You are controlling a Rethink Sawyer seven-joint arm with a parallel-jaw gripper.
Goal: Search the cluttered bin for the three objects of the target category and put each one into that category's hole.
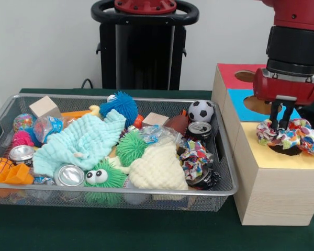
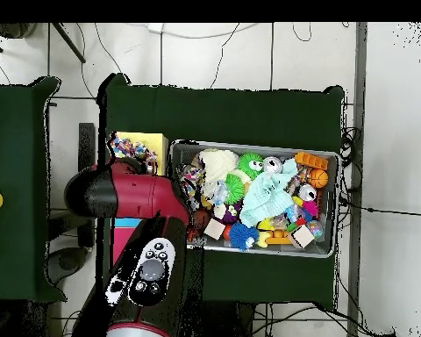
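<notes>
The bin [image 1: 120,192], a wide silver wire-mesh tray, holds a heap of toys, cloths and cans; it also shows in the overhead view [image 2: 249,146]. To its right stands a wooden box [image 1: 272,193] with red, blue and yellow top panels. My gripper [image 1: 281,123] is over the yellow panel [image 1: 261,154], fingers close together and shut on a multicoloured fabric scrunchie [image 1: 298,137] that lies spread over that panel's dark hole [image 1: 285,150]. A similar multicoloured fabric piece [image 1: 194,157] lies in the bin's right end. In the overhead view my arm [image 2: 117,193] hides the gripper; the scrunchie [image 2: 131,147] shows.
In the bin lie a light blue cloth [image 1: 83,141], a cream cloth [image 1: 157,167], cans [image 1: 200,128], a soccer ball [image 1: 201,110], a green fuzzy toy with eyes [image 1: 102,178], a blue spiky ball [image 1: 120,103] and wooden blocks [image 1: 44,107]. The robot's black pedestal [image 1: 144,52] stands behind.
</notes>
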